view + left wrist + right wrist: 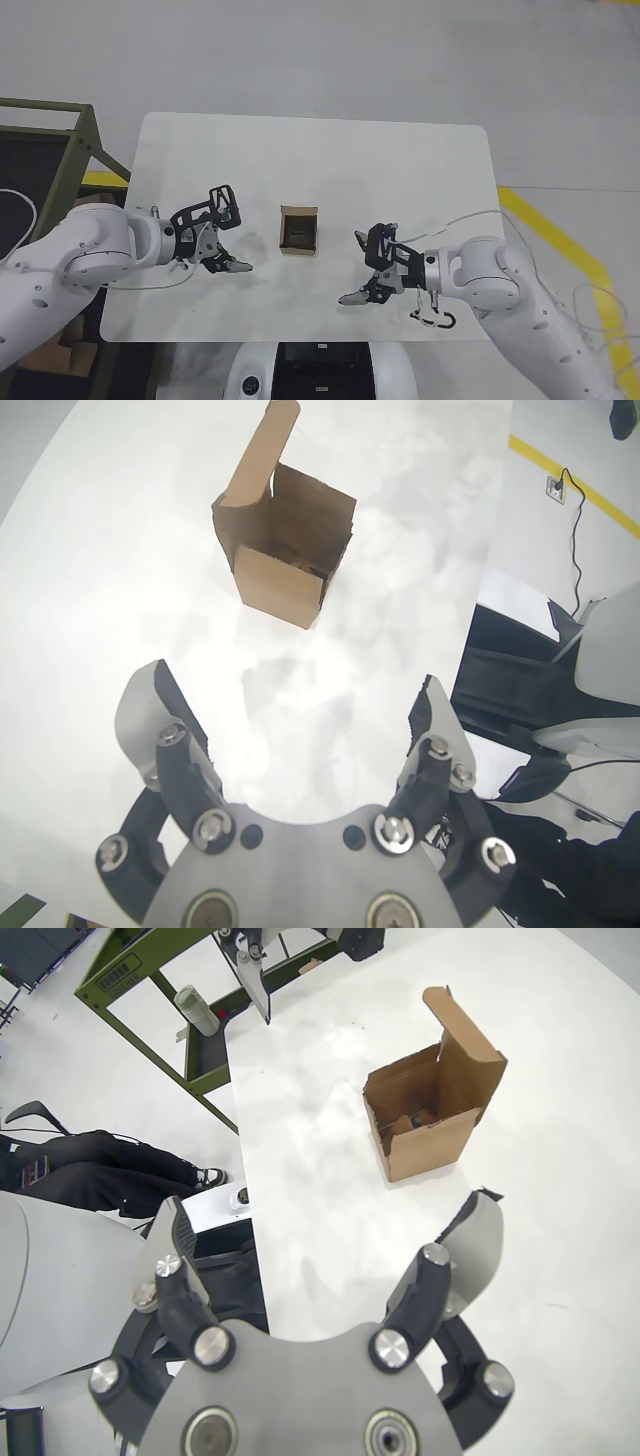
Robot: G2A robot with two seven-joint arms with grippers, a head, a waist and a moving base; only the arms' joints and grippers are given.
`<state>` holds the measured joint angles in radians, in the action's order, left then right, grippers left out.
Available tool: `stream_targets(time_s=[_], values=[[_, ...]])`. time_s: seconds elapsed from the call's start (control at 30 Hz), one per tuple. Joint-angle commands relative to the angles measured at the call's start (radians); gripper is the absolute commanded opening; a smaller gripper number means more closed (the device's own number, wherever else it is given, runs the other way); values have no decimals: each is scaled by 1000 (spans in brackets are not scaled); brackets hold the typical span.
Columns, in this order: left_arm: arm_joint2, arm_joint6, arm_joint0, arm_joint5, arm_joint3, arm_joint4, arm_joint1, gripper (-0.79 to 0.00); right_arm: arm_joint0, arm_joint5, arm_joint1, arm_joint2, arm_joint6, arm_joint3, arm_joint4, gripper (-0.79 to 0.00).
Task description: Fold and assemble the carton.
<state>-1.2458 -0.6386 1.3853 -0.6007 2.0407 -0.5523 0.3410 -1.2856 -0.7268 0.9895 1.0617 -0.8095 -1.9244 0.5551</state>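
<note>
green frame (75, 140): off the table's left edge, on the floor; a pale green bottle (196, 1010) stands on it.
table (320, 150): white top, rounded corners.
left gripper (243, 240): over the left part of the table, pointing toward the middle. Jaws spread wide and nothing between them; the left wrist view (294, 672) shows bare table between the pads. Well apart from the box.
carton (299, 230): near the table's middle, between the two grippers and touching neither. It stands upright on its base with the top open.
carton, left wrist view (280, 550): brown walls squared up; the interior is dark.
carton, right wrist view (430, 1118): folded cardboard and a small dark spot show at the bottom inside; can't tell what the spot is.
lid flap (465, 1028): attached to the wall farthest from the robot, standing up above the opening, with its tuck end bent over at the tip. Also seen at (262, 455).
right gripper (352, 268): over the right front part of the table, pointing back toward the carton. Released, jaws fully apart and holding nothing (327, 1198). Near the box, with a gap.
yellow floor stripe (550, 230): on the floor past the table's right edge, running diagonally.
</note>
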Motion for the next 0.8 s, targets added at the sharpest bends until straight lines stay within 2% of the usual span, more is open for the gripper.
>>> stream_targets(time_s=[0.0,0.1,0.13,0.33,0.5,0.57,0.77], values=[[7,9,1,18,7,-9,5,0,3,25,2,-16,-11,-11,45,0],[30,5,-11,94,-9,13,19,0,21,239,14,-49,-16,-12,114,0],[44,8,-20,125,-12,25,27,0,37,357,23,-73,-26,-12,156,0],[115,22,-62,248,-42,28,67,0,140,705,72,-197,-27,39,277,0],[173,-10,-114,310,-67,24,100,0,205,856,104,-257,-33,93,319,0],[204,-36,-143,345,-69,6,117,0,224,879,115,-270,-32,113,311,0],[292,-84,-253,348,-131,41,173,0,260,886,137,-294,-32,159,296,0]])
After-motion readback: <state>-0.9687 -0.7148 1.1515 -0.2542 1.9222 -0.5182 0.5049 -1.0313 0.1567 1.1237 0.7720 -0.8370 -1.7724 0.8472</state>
